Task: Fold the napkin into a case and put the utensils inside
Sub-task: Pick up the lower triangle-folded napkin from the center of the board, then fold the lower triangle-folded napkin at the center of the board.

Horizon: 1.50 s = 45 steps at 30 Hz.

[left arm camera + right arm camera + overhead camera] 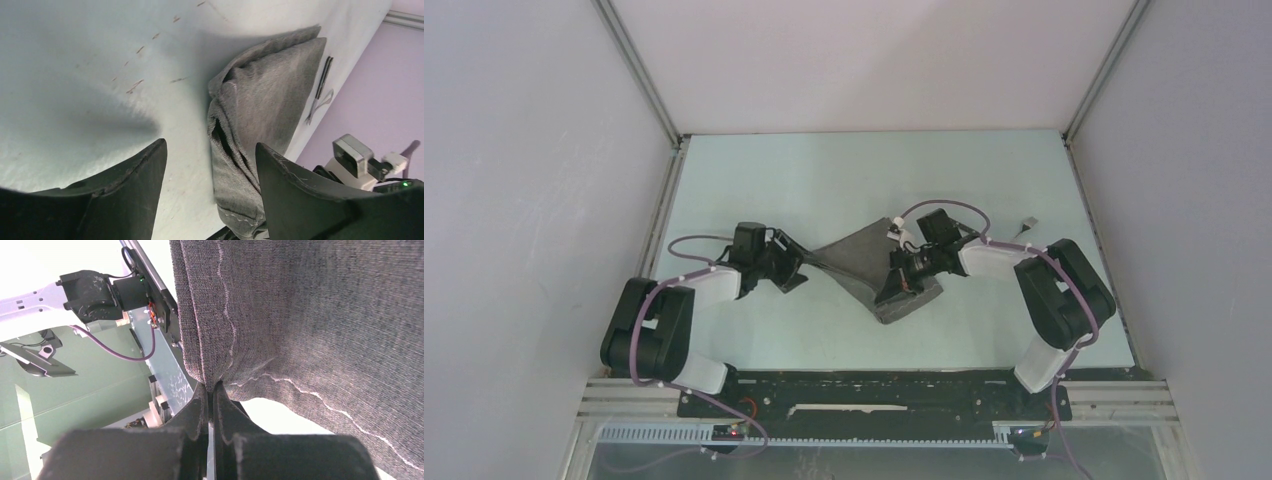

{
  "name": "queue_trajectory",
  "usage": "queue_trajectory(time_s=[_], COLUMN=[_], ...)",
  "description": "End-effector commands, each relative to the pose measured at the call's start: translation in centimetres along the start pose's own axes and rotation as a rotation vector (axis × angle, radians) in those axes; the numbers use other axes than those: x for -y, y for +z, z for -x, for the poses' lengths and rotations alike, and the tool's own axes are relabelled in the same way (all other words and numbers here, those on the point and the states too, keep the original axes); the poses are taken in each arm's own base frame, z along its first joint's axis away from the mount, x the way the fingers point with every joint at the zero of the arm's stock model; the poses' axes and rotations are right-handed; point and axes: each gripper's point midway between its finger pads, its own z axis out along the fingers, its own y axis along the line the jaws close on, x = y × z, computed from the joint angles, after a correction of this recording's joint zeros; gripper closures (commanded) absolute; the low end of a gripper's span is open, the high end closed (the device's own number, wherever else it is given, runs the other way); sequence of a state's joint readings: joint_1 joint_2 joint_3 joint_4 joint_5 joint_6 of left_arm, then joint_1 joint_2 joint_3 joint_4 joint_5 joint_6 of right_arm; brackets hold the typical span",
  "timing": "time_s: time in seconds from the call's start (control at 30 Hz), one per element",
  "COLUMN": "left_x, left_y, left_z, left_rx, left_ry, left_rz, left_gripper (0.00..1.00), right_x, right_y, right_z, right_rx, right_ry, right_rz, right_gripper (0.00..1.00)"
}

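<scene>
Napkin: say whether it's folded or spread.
Folded: the napkin shows doubled layers, and the right gripper pinches two hemmed edges together.

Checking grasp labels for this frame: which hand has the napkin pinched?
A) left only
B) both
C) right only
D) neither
C: in the right wrist view the right hand is clamped shut on a fold of the napkin, while the left hand stands open with the cloth ungripped.
</scene>
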State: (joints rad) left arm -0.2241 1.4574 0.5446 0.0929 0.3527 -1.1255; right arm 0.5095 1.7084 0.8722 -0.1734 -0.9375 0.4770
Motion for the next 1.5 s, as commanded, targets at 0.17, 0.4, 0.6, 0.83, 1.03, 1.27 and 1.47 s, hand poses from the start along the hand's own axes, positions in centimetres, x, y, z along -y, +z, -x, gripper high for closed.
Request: queue_trajectory(time_s=[0.17, 0.4, 0.6, 0.83, 1.03, 1.27, 1.47], left_x=[3.5, 5.2, 7.7, 9.3, 10.5, 12.3, 14.2], left_y=[0.2, 1.0, 1.9, 3.6, 5.0, 5.5, 3.9], left_z=[2.0, 1.0, 0.6, 0.3, 0.5, 0.7, 0.9], left_rx=[0.026, 0.0, -0.005, -0.033, -0.048, -0.047, -0.029], left_ry=[0.07, 0.119, 0.165, 0.178, 0.19, 0.226, 0.3], left_rz=[-0.065, -0.07, -0.082, -0.077, -0.074, -0.105, -0.144], left_gripper=[0.39, 0.56, 0.57, 0.59, 0.59, 0.47, 0.37], right_x=[0.0, 1.4, 2.9, 4.2, 5.2, 6.2, 7.4], right_y=[-1.5, -2.4, -2.9, -3.5, -4.0, -4.3, -4.3], right_z=[0.5, 0.7, 0.2, 0.1, 0.4, 0.6, 0.3], right_rx=[0.061, 0.1, 0.118, 0.148, 0.172, 0.184, 0.181], right_ry=[-0.02, 0.008, 0.031, 0.058, 0.07, 0.095, 0.12], right_rz=[0.026, -0.002, -0.04, -0.073, -0.112, -0.14, -0.176], right_gripper=[1.0, 1.0, 1.0, 1.0, 1.0, 1.0, 1.0])
